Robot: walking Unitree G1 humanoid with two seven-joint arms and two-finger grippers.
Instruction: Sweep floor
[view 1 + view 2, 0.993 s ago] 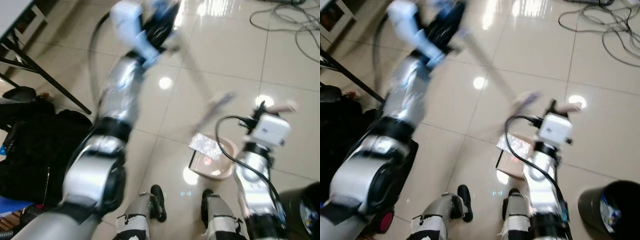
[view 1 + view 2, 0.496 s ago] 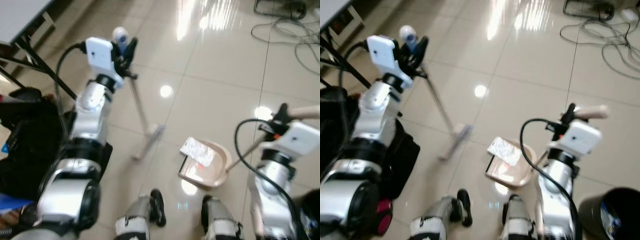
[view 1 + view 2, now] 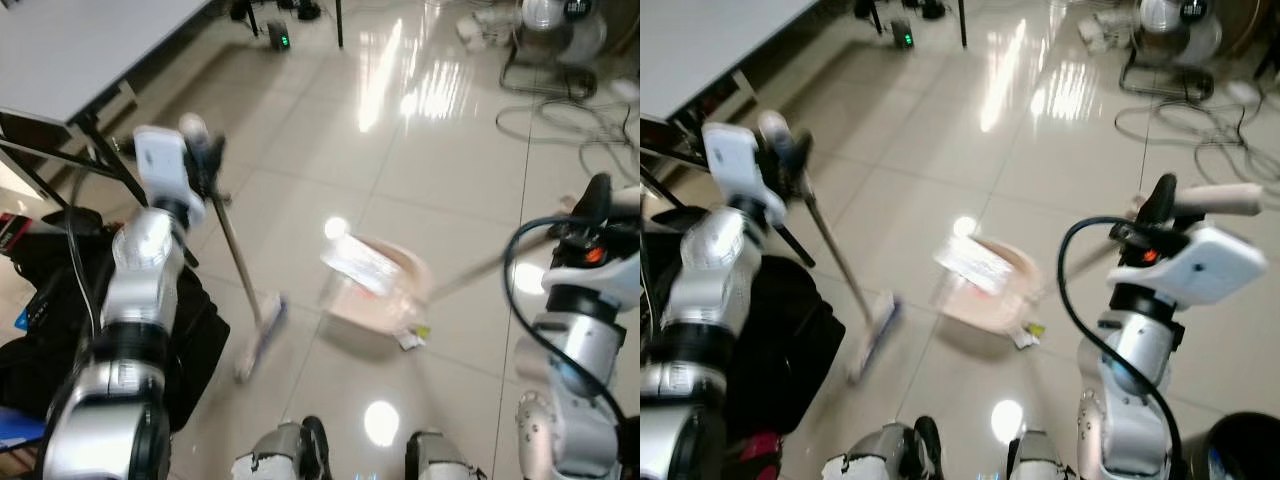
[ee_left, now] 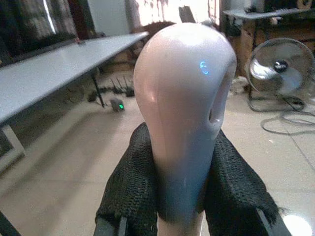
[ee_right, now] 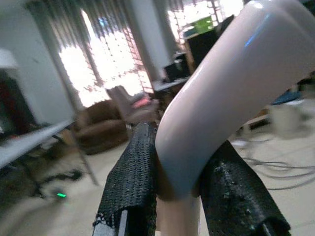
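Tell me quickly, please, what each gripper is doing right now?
Left gripper: shut on the broom handle.
Right gripper: shut on the dustpan handle.

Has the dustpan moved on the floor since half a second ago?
Yes. The dustpan now lies farther ahead of the robot's feet, held by the right gripper.

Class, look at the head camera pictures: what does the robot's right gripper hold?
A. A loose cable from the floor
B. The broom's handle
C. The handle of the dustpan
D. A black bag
C: the right gripper is shut on the long pale handle that runs down to the dustpan, while the left gripper holds the broom.
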